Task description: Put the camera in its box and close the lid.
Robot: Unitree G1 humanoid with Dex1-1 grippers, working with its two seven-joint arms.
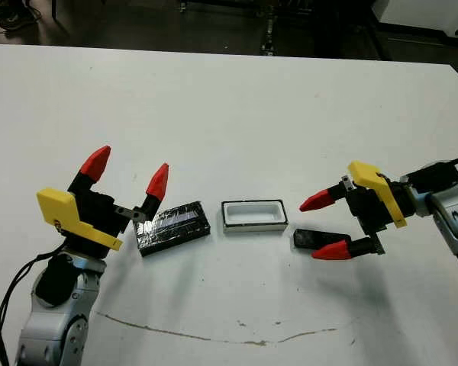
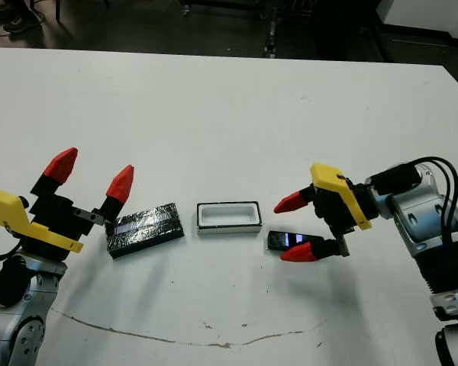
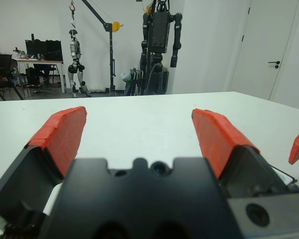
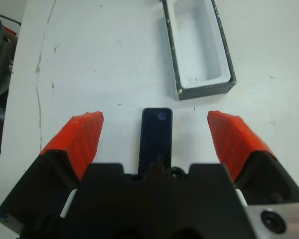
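Camera (image 4: 156, 139): its near end is hidden behind the right gripper's (image 4: 157, 134) black body; in the head views one red finger (image 2: 299, 252) covers part of it.
Lid (image 1: 173, 227): its end nearest the left gripper (image 1: 127, 172) is partly hidden by a finger.
Box (image 4: 198, 47): its far end is cut off by the right wrist view's edge.
Left arm (image 1: 57, 313): cut off at the picture's edge.
Lid stripe: too small to tell.

The 2 head views look steeply down on the table (image 1: 229, 99), sharing the whole scene. The left wrist view faces level across it toward the room. The right wrist view looks closely down, sharing the box (image 4: 198, 47).
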